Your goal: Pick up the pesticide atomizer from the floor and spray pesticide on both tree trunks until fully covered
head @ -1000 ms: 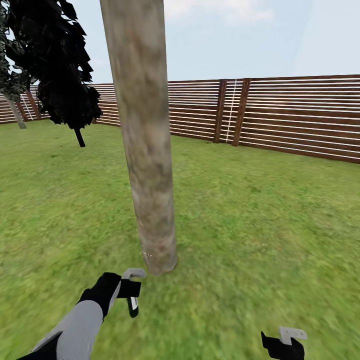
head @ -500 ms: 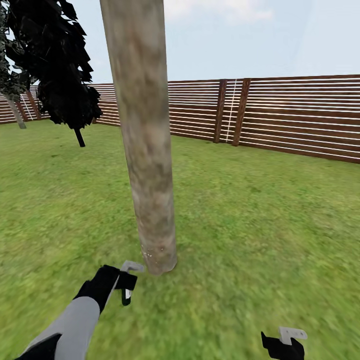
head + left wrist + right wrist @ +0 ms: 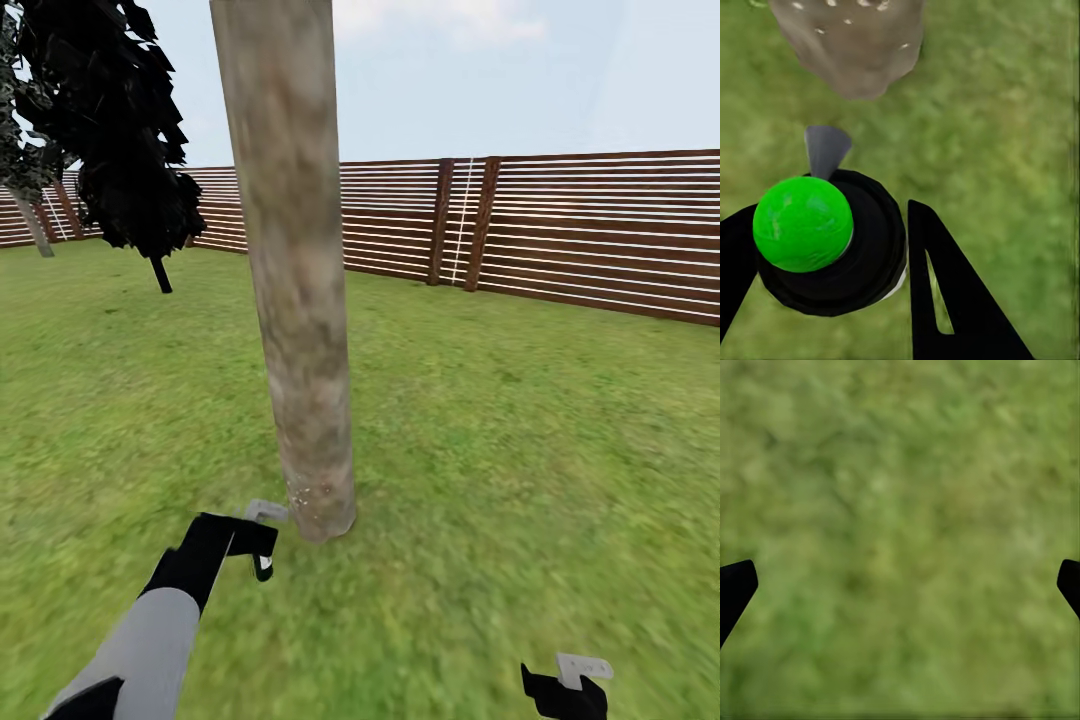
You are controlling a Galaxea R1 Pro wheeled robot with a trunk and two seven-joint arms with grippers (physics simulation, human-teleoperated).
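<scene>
Left pincer [image 3: 262,540] moved closer to tree trunk [image 3: 300,330] base, clenched round pesticide atomizer [image 3: 829,240], nozzle trunkward. Right pincer [image 3: 565,690] released, idle. Bottle likely light, rigid, slick; grip body, not trigger.

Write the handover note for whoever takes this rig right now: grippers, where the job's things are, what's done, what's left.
Left gripper: shut on the pesticide atomizer, nozzle aimed at the foot of the tree trunk, held low over the grass beside the trunk base.
Right gripper: open, holding nothing, hanging over grass at the robot's right.
Done: atomizer picked up and brought to this trunk. Pale specks show on the lowest part of the trunk; they may be spray, I cannot tell for sure.
Left: cover the rest of this trunk upward, then do the second tree. The wooden fence stands behind.
</scene>
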